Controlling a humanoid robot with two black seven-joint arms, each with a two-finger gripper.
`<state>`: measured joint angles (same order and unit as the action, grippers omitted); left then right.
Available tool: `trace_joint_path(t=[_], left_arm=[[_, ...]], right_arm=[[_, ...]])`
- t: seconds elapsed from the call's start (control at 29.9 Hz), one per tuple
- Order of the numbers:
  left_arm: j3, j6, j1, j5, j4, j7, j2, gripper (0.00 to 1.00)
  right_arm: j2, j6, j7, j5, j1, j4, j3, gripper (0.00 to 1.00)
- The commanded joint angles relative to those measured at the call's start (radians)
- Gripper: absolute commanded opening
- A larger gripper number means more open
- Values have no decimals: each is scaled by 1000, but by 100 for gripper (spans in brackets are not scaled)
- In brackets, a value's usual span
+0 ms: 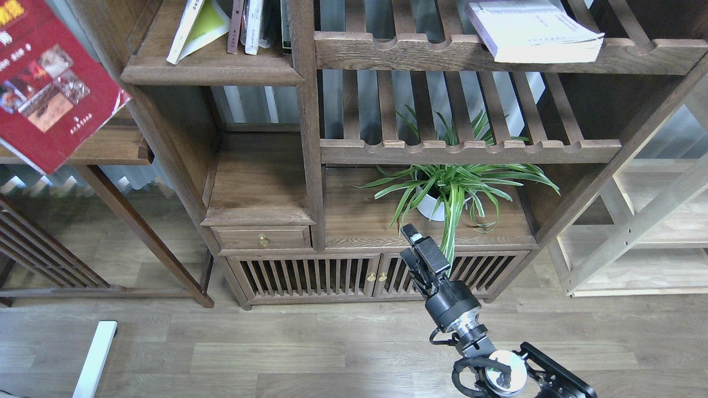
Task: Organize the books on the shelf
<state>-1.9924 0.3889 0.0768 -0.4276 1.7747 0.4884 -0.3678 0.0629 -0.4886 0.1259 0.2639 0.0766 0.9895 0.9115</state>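
Top left corner, the dark red paperback with yellow title and small photos on its cover point(47, 83) hangs tilted in the air, cut off by the picture's edge, just left of the big dark-brown wooden bookcase point(304, 138). Whatever holds it is out of sight; the left gripper does not show at all.

On the bookcase's solid dark-brown shelf board with the rounded moulded front edge point(210, 69), upper left compartment, the yellow-green paperback point(199, 27) leans to the right, its white edge facing out. Just right of it a few thin upright books point(251, 25) stand with only their spines showing. Over on the bookcase's upper right, the thick pale lavender-white paperback point(534, 30) lies flat across the slatted shelf with notched rail point(442, 50), one corner jutting past the front rail.

Lower in the bookcase, a green striped spider plant in a white pot point(451, 190) sits on the wide board above the slatted cabinet doors.

The right gripper point(414, 239), black and slim, points up in front of that board, just below the plant's leaves, touching nothing. From this angle I cannot tell the gap between its fingers.
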Motion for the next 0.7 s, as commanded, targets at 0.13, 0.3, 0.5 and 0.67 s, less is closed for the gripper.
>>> trace_joint_path(t=[0.13,0.3,0.5,0.67], left_arm=[[84,-105,96,0,-15,0,-77,5],[156,-211,208,0,-20,0,-111,5],[254,-306,308,6,-37,0,-161,6],[314,-327,362,7,-63,0,-171,6]], right_arm=[[-2,0,0,0,-1,0,3,99],[-2,0,0,0,-1,0,3,99],[0,0,0,-5,-1,1,4,99],[2,0,0,-5,-3,1,9,99]])
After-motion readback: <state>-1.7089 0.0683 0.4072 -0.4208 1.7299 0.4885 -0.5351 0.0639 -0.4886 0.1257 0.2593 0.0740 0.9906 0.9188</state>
